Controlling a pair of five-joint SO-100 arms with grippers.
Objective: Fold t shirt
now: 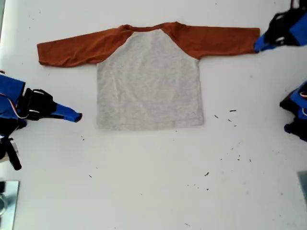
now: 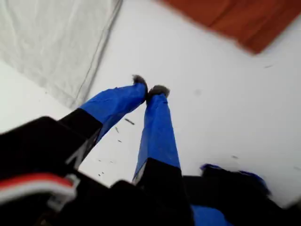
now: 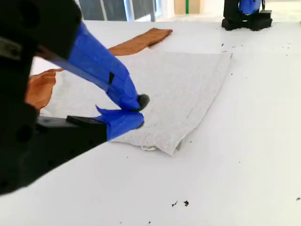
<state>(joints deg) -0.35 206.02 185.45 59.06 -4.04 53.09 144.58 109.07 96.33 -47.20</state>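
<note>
The t shirt (image 1: 148, 81) lies spread flat on the white table, grey body in the middle and rust-orange sleeves stretched out to both sides. My first gripper (image 1: 259, 45) hangs shut by the sleeve cuff at the exterior view's right. In its wrist view the closed tips (image 2: 148, 89) sit over bare table, between the grey body (image 2: 51, 42) and the orange cuff (image 2: 244, 23). My second gripper (image 1: 74, 116) is shut at the exterior view's left, just short of the hem corner. Its wrist view shows the gripper (image 3: 139, 110) in front of the grey cloth (image 3: 178, 89), holding nothing.
An arm's blue base (image 1: 297, 112) stands at the exterior view's right edge, also seen far off as the base (image 3: 244, 14). Dark specks (image 1: 232, 120) dot the table toward the exterior view's lower right. A metallic object (image 1: 7, 201) sits at that view's lower left corner.
</note>
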